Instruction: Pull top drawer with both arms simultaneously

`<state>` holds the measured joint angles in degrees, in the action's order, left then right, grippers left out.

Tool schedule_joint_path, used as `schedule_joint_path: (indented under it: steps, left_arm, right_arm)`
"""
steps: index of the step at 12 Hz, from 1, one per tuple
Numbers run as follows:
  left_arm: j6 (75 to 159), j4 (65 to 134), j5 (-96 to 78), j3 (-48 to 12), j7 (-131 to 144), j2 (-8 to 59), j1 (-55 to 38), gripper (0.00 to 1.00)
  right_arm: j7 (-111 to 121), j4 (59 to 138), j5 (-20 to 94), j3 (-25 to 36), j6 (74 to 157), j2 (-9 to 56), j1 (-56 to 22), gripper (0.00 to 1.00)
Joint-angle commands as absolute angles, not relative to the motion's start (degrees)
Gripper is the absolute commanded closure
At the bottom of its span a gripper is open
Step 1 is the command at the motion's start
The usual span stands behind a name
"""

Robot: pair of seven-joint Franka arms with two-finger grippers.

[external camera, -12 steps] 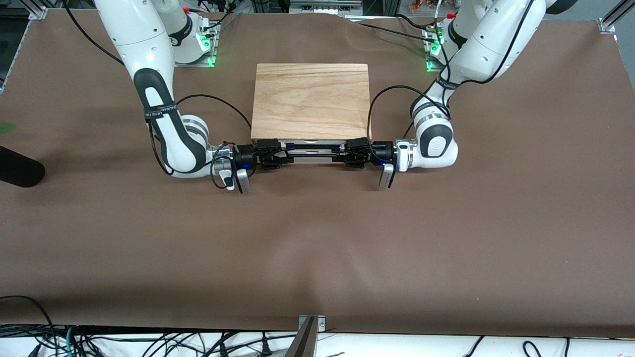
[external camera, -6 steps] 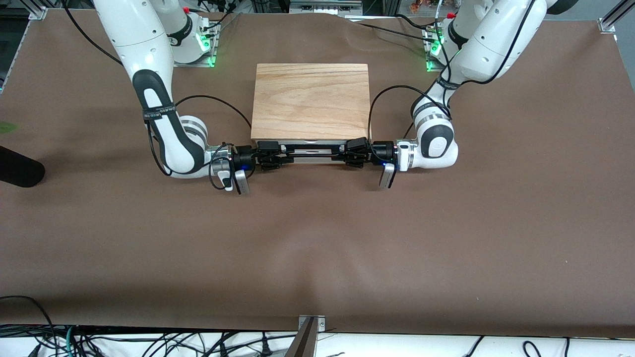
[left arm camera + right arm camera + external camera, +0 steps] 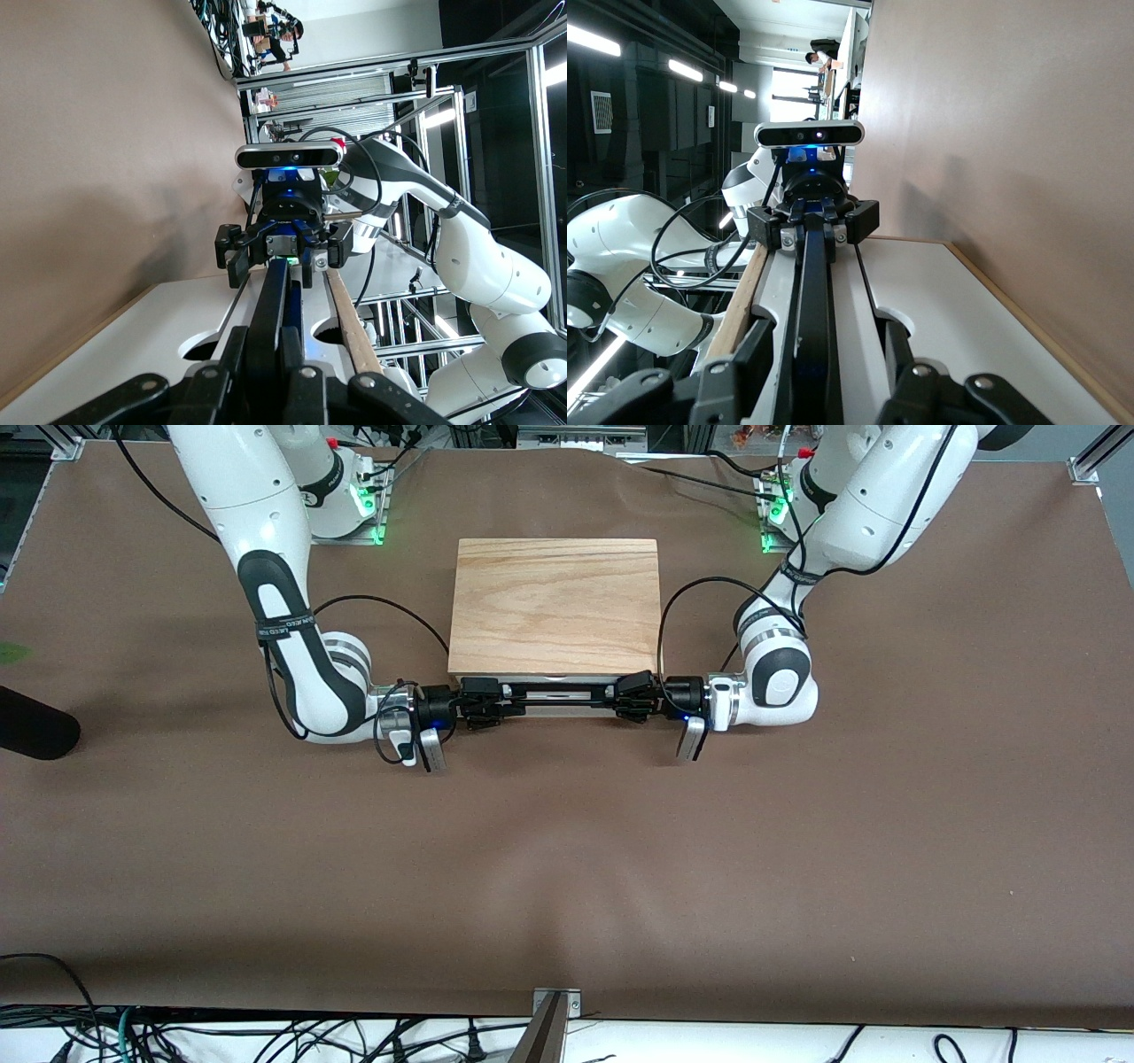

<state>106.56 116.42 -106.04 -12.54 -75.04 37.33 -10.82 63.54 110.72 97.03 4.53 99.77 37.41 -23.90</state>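
The top drawer [image 3: 558, 709] shows its white front just under the cabinet's wooden slab, facing the front camera. Its thin black bar handle [image 3: 558, 697] runs across the front. My left gripper [image 3: 633, 696] comes in at the end of the bar toward the left arm. In the left wrist view my left gripper [image 3: 263, 336] is shut on the handle [image 3: 276, 288], with both pads pressed against it. My right gripper [image 3: 483, 703] is at the other end. In the right wrist view my right gripper [image 3: 823, 341] is open, its fingers [image 3: 894, 341] straddling the handle [image 3: 813, 283] with gaps on both sides.
The cabinet's pale wooden top [image 3: 556, 607] lies between the two arm bases. A black cylinder [image 3: 31, 731] lies at the right arm's end of the brown table cover. A metal bracket [image 3: 554, 1010] sits at the table's edge nearest the front camera.
Both grippers' fingers have drawn in around the handle's ends. The arms have barely shifted and the drawer front has not moved.
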Motion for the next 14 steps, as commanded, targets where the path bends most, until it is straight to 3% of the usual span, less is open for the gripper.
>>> schedule_joint_path:
  steps: [1, 9, 10, 11, 14]
  left_arm:
    - [106.3, 118.0, -106.7, -13.8, -78.6, 38.1, -11.4, 1.00]
    - [108.8, 117.2, -106.3, -13.8, -77.9, 38.4, -11.5, 1.00]
    - [108.7, 117.2, -106.3, -13.8, -77.4, 38.5, -11.5, 1.00]
    - [108.8, 117.2, -106.3, -13.8, -76.8, 38.6, -11.5, 1.00]
    - [108.8, 117.2, -106.3, -13.8, -76.8, 38.8, -11.5, 1.00]
  right_arm:
    - [65.6, 111.5, 98.0, 4.3, 99.3, 37.4, -24.0, 0.42]
    - [66.3, 112.1, 97.9, 4.4, 96.5, 37.2, -24.0, 0.44]
    - [66.4, 112.1, 97.8, 4.4, 96.5, 37.3, -24.0, 0.47]
    - [66.3, 112.1, 97.9, 4.4, 96.5, 37.3, -24.0, 0.59]
    - [66.3, 112.1, 97.8, 4.4, 96.5, 37.2, -24.0, 0.77]
